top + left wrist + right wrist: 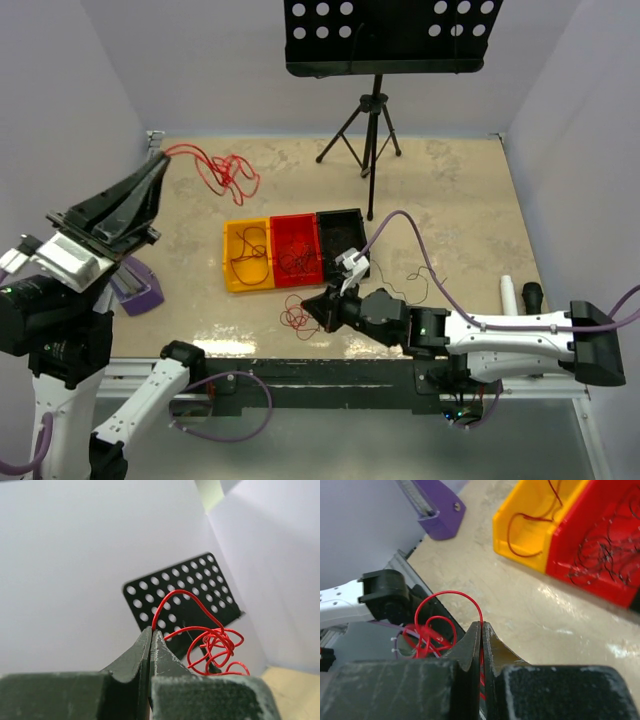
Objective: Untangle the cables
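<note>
High above the desk's (460, 200) left side, my left claw (163, 158) is clenched on a red cable (225, 175) that hangs in the air in loose loops. Near the front edge my right claw (325, 305) is clenched on a small red tangle (295, 315), on the near side of the red bin (296, 220). Bare desk lies open to the right. Thin dark wires (600, 555) in that bin blur together; I cannot separate them.
</note>
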### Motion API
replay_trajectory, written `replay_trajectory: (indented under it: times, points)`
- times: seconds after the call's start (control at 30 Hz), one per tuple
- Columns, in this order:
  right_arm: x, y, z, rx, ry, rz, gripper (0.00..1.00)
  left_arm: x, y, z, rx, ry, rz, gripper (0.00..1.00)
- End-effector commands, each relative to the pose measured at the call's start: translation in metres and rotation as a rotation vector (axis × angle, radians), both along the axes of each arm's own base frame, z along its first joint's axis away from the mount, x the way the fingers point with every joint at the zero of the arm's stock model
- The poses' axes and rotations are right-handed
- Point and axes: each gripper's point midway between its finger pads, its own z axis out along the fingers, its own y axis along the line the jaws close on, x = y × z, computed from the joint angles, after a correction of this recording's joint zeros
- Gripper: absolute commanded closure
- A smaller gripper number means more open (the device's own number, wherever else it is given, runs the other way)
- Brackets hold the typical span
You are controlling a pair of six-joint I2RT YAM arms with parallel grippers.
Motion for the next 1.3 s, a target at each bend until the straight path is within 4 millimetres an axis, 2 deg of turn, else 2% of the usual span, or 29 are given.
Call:
replay_trajectory:
  times: [0.0,0.03,0.1,0.2,0.3,0.5,0.63,0.83,0.93,1.13,1.27]
  points:
    - [0.004,-0.017,-0.024,-0.003,0.122,-0.118,1.00,-0.011,0.033,0.061,-0.169,-0.144,0.122,1.00]
    - [0.000,-0.017,-0.025,0.001,0.128,-0.113,1.00,-0.013,0.033,0.066,-0.158,-0.155,0.124,1.00]
    - [-0.008,-0.016,-0.023,0.014,0.129,-0.094,1.00,-0.006,0.026,0.058,-0.123,-0.125,0.111,1.00]
    - [-0.011,-0.016,-0.010,0.042,0.112,-0.091,1.00,0.014,0.015,0.024,-0.066,-0.030,0.096,1.00]
    - [-0.009,-0.018,0.008,0.066,0.091,-0.100,1.00,0.042,0.011,-0.026,-0.017,0.080,0.126,1.00]
    - [-0.008,-0.034,0.051,0.161,0.067,-0.120,1.00,0.103,0.003,-0.148,0.113,0.297,0.206,1.00]
    - [-0.007,-0.045,0.074,0.206,0.057,-0.127,1.00,0.137,-0.003,-0.211,0.169,0.432,0.232,1.00]
    - [-0.004,-0.061,0.106,0.261,0.042,-0.157,1.00,0.184,0.012,-0.297,0.185,0.688,0.382,1.00]
    - [-0.002,-0.067,0.111,0.253,0.033,-0.174,1.00,0.190,0.017,-0.324,0.210,0.751,0.423,1.00]
    - [0.001,-0.071,0.117,0.243,0.024,-0.192,1.00,0.180,0.018,-0.372,0.296,0.840,0.414,1.00]
    - [0.002,-0.069,0.123,0.245,0.013,-0.193,1.00,0.169,0.020,-0.426,0.414,0.954,0.405,1.00]
